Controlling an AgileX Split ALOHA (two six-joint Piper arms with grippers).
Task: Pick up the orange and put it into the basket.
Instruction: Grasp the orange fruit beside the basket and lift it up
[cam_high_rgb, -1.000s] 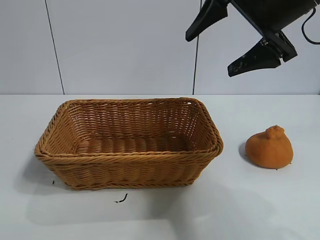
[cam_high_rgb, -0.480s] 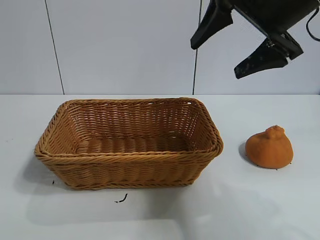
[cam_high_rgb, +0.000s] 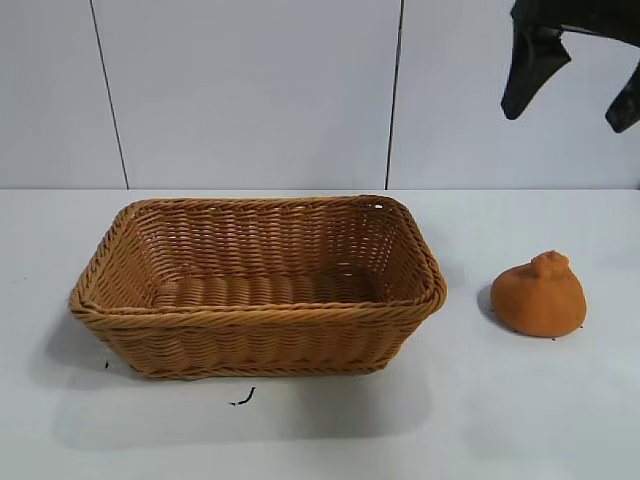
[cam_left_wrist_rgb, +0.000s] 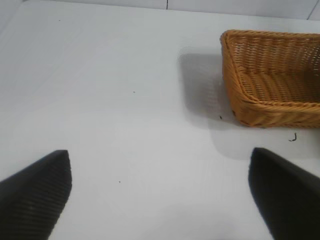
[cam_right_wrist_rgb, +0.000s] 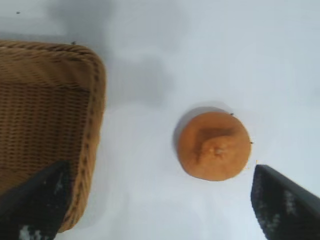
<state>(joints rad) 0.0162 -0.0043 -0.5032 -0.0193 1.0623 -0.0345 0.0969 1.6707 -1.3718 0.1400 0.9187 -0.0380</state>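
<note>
The orange (cam_high_rgb: 538, 297), matte with a lumpy knob on top, rests on the white table to the right of the basket (cam_high_rgb: 262, 312), a tan wicker rectangle with nothing in it. My right gripper (cam_high_rgb: 576, 95) hangs high above the orange, open and holding nothing. In the right wrist view the orange (cam_right_wrist_rgb: 214, 145) lies below and between the wide-spread fingers of the right gripper (cam_right_wrist_rgb: 160, 167), nearer one of them, with the basket's braided rim (cam_right_wrist_rgb: 94, 120) beside the other. My left gripper (cam_left_wrist_rgb: 159, 152) is open over bare table, and the basket (cam_left_wrist_rgb: 260, 107) stands farther off.
The white table (cam_high_rgb: 520, 400) stretches around the basket and the orange. A small dark scrap (cam_high_rgb: 243, 398) lies in front of the basket. A pale panelled wall (cam_high_rgb: 250, 90) stands behind.
My right gripper has swung to the right and upward from above the basket's right end to above the orange, still open. Orange and basket have not moved.
</note>
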